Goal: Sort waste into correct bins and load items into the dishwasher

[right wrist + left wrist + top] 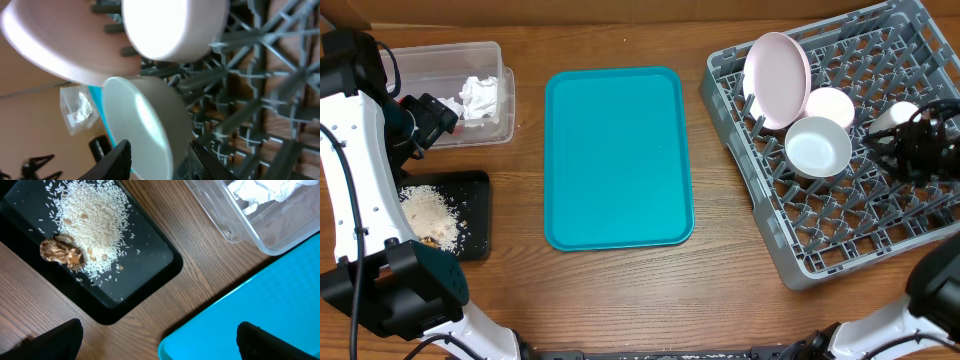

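Left hand [160, 346] open over the table [210, 255]; right hand [160, 162] fingers flank the white bowl [150, 125] in the rack [260, 75], grip unclear.

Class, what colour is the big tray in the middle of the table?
Plain teal. The tray shows best in the overhead view.

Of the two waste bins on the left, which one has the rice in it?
The shallow black tray, with rice and a brown food lump in it; the clear tub beside it holds a crumpled white napkin instead.
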